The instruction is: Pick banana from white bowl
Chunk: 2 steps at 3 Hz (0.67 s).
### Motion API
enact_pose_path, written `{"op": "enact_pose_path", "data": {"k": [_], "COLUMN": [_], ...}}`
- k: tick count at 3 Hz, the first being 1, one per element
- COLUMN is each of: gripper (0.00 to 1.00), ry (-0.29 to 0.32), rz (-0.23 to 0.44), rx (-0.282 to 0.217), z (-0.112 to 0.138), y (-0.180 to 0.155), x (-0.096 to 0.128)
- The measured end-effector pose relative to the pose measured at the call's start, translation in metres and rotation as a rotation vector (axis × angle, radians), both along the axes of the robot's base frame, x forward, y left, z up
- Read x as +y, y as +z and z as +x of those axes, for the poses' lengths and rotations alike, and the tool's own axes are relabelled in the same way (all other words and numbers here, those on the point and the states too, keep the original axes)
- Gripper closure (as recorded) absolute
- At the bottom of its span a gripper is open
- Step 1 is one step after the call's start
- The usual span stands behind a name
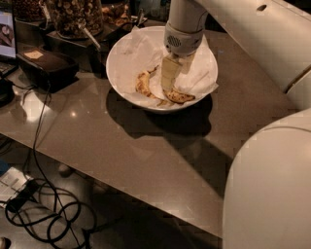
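The white bowl (112, 58), lined with crumpled white paper, stands on the brown table at the upper middle of the camera view. The long, curved, speckled banana (142, 83) lies in the bowl's left half. A shorter, stubbier spotted banana (180, 97) lies near the bowl's front rim. My gripper (168, 82) points straight down into the bowl between the two bananas, with its tip just right of the long banana and right above the short one's left end. It hides part of the paper behind it.
Glass jars of snacks (73, 14) and a black box (46, 65) stand left of the bowl. A screen (6, 29) is at the far left. Cables (43, 214) lie on the floor below the table's front edge. My white body (272, 185) fills the right side.
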State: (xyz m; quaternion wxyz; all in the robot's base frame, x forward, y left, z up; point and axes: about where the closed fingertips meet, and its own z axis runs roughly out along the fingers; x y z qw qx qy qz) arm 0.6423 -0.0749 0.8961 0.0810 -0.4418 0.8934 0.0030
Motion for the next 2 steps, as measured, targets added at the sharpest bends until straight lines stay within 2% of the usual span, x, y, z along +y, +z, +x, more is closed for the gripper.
{"op": "enact_pose_path", "data": {"k": [1, 2], "gripper": [0.42, 0.45], "ry": [0.023, 0.015], "rz": [-0.017, -0.024], "rx": [0.009, 0.023], "z": [0.0041, 0.0123], "y": [-0.0054, -0.0125], "x": [0.0082, 0.0081]}}
